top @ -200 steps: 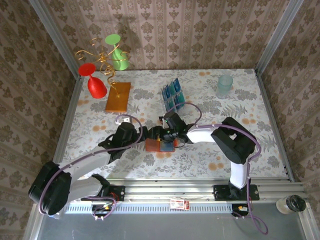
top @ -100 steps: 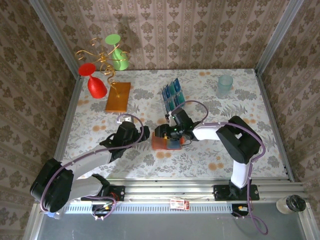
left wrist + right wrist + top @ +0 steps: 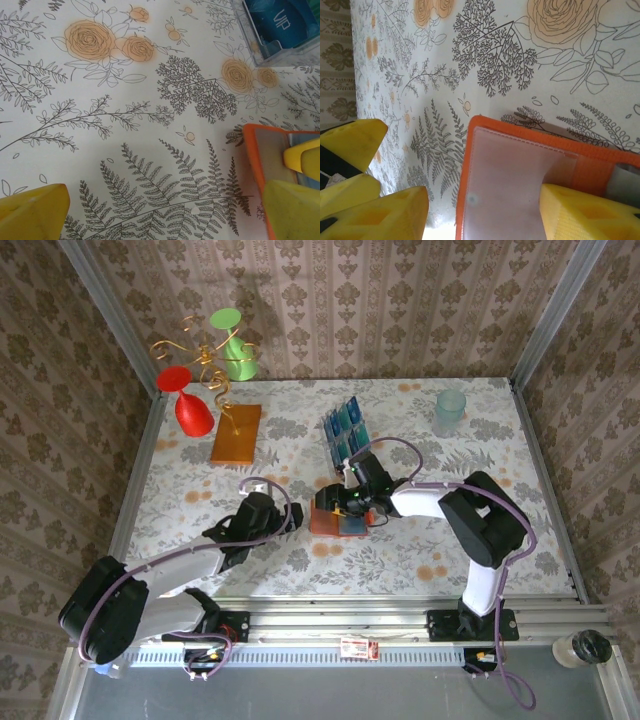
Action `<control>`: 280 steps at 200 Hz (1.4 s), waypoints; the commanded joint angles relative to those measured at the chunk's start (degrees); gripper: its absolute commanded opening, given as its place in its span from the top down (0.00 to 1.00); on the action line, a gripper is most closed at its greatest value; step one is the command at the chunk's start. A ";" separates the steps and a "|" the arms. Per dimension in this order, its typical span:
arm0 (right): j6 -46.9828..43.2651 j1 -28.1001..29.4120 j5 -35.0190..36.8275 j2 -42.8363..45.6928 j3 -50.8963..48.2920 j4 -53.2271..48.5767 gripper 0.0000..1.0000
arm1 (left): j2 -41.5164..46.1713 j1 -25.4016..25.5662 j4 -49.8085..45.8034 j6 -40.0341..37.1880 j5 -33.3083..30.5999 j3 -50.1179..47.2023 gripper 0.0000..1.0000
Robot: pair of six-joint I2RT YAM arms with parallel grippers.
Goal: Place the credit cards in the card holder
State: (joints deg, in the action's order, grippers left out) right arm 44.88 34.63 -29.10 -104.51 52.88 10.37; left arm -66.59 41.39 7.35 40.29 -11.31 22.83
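The orange card holder (image 3: 326,525) lies open mid-table, its orange rim (image 3: 464,165) and cloudy inner pocket (image 3: 510,180) seen close in the right wrist view. My right gripper (image 3: 342,504) (image 3: 487,220) stands open over it. One fingertip (image 3: 580,215) rests on the inner panel and the other is on the cloth beside the rim. My left gripper (image 3: 288,521) (image 3: 165,215) is wide open just left of the holder's edge (image 3: 257,155), with bare cloth between its fingers. The blue and teal credit cards (image 3: 345,430) (image 3: 282,22) stand in a clear rack behind.
An orange-brown slab (image 3: 236,433) lies back left. Beside it a gold wire stand holds a red glass (image 3: 188,405) and a green one (image 3: 234,348). A translucent cup (image 3: 449,412) stands back right. Patterned walls close three sides of the table.
The right gripper and the card holder have shifted a little right and away. The left gripper has barely moved, still wide open.
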 commanded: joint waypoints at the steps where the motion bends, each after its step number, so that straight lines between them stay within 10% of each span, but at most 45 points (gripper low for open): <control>1: -1.65 -0.59 0.59 3.16 1.18 -3.81 0.42 | 0.14 0.57 0.63 0.49 -0.15 -0.05 0.00; 43: -1.98 -1.93 1.24 4.62 -0.99 -4.14 0.51 | -0.56 0.79 0.71 0.51 -0.16 0.45 0.00; 88: -2.08 -2.55 1.11 3.76 -2.48 -3.61 0.86 | -1.74 1.54 0.52 -0.63 0.06 2.50 0.00; 280: 0.93 -2.53 -0.32 -0.30 -2.37 -0.23 0.88 | -16.69 8.00 -0.62 -3.88 -2.64 9.14 0.00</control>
State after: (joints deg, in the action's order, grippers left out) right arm 45.21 32.14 -28.82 -105.78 50.98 10.11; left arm -81.84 48.86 9.65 37.98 -11.40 30.41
